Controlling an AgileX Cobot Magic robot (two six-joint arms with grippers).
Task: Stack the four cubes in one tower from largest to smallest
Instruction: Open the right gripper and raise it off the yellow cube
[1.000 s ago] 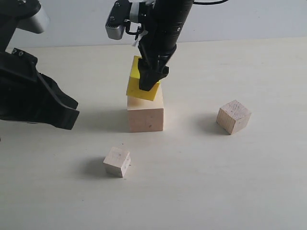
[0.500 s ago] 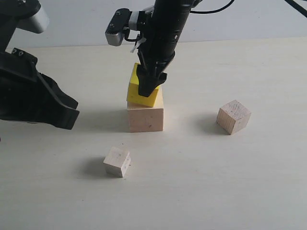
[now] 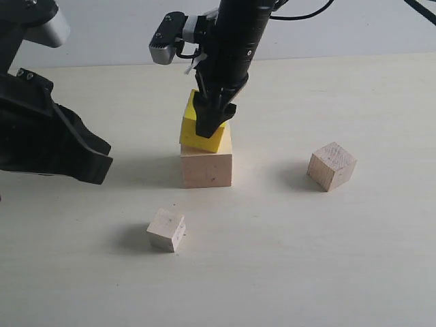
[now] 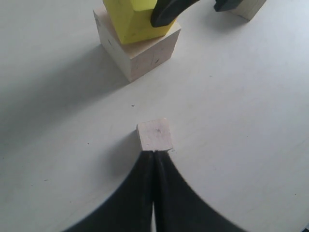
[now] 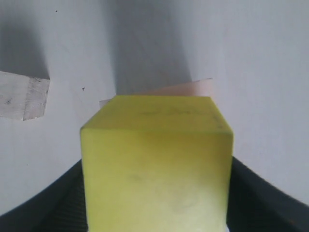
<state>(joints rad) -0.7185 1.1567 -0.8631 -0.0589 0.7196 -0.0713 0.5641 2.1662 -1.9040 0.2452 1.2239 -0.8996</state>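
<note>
Yellow cube, held by right claw, rests on large cube.

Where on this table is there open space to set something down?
Bare table lies in front, right of the small cube and nearer than the medium cube, and behind the medium cube too. It is crowded mid-table, where the right claw holds the yellow cube on the large cube, and at left by the left arm.
</note>
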